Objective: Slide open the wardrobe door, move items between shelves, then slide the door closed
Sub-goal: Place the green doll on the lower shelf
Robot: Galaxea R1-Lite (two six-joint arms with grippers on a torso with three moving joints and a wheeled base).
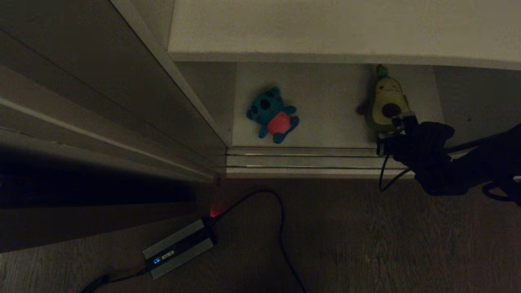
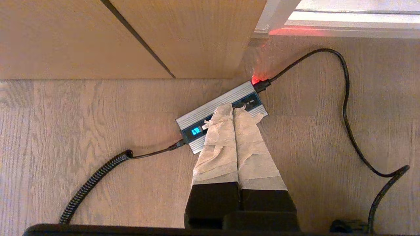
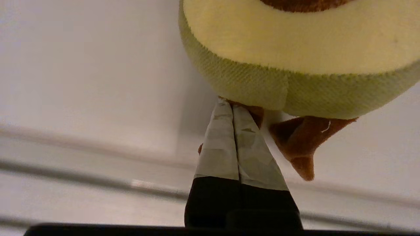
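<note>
A: Head view. The sliding wardrobe door [image 1: 101,93] is pushed off to the left, bay open. On the low shelf [image 1: 325,89] lie the teal monster [image 1: 272,114], left of middle, and the avocado toy [image 1: 387,103] at the right, well apart. The right gripper [image 1: 401,122] reaches in from the right, at the avocado's lower end.

B: Holding it?

A: Dim here; I cannot tell from this view. An upper shelf [image 1: 346,28] overhangs the back. On the floor [image 1: 366,244] lies a grey box [image 1: 179,248] with a black cable [image 1: 281,228].

B: Left wrist view?

A: The left gripper [image 2: 233,109] hangs parked over that box, its taped fingers pressed together on nothing. The box has a small lit blue display; its digits are too small to read.

B: Right wrist view?

A: Fingers together and empty, tips right under the avocado's green rim, beside a brown leg [image 3: 303,144]. Contact is likely, not certain.

B: Handling?

A: My judgement: light, soft plush that gives under a squeeze and will not break. Take it across the body's narrower upper part or by a leg; the gripper must spread first. No brand or label is visible on either toy.
</note>
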